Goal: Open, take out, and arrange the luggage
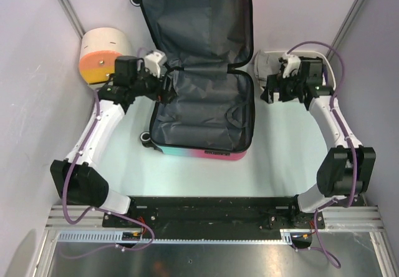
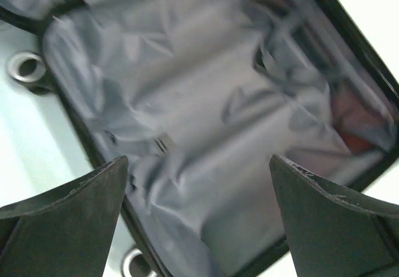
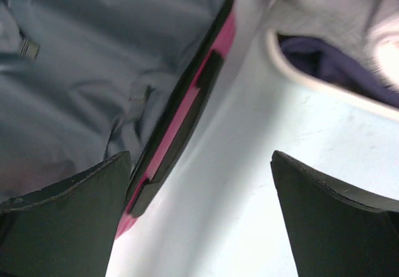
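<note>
Just ahead of left hand (image 1: 166, 85), suitcase (image 1: 202, 111) lies open. Left hand and right hand (image 1: 270, 92) both spread, empty. Take-out step next, probably: reach inside.

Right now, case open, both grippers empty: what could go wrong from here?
1. The left gripper hangs open over the luggage's loose, wrinkled lining; closing here would likely pinch lining, not contents.
2. The right gripper points into the gap between the pink edge and the basin; a sideways move could shove either.
3. Both wrist views are blurred, so what lies under the lining is unclear.
</note>
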Robot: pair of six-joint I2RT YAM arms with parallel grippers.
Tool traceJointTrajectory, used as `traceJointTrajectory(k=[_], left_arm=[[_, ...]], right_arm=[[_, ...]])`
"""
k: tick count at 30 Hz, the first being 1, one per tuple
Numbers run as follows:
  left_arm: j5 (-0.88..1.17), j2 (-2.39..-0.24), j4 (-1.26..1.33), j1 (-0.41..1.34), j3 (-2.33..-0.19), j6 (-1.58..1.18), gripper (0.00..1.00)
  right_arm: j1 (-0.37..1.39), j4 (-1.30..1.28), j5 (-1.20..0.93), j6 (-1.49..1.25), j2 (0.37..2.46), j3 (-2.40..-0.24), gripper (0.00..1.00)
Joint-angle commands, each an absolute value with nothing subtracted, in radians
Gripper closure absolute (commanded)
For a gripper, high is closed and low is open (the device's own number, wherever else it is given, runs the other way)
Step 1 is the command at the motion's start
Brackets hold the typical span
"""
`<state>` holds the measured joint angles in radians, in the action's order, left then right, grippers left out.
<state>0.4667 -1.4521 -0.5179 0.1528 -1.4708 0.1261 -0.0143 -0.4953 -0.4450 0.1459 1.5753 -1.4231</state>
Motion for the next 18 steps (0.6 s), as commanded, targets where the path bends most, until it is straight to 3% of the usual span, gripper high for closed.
traceJointTrajectory(k=[1,10,18], left_arm=[[0.465,-1.391,-0.657,0.196,-1.437,0.181,0.0],[0.253,-1.304,-0.653,0.195,-1.295,0.118,0.0],[0.193,-1.247,-0.632,0.195,-1.217,0.095,0.0]], right_arm=[[0.046,-0.431,-0.417,0.13,1.409,-1.323,0.0],[0.035,-0.426,-0.405,0.149,1.221,-1.134,0.0],[0.026,-0.367,-0.374,0.147,1.141,-1.008,0.0]])
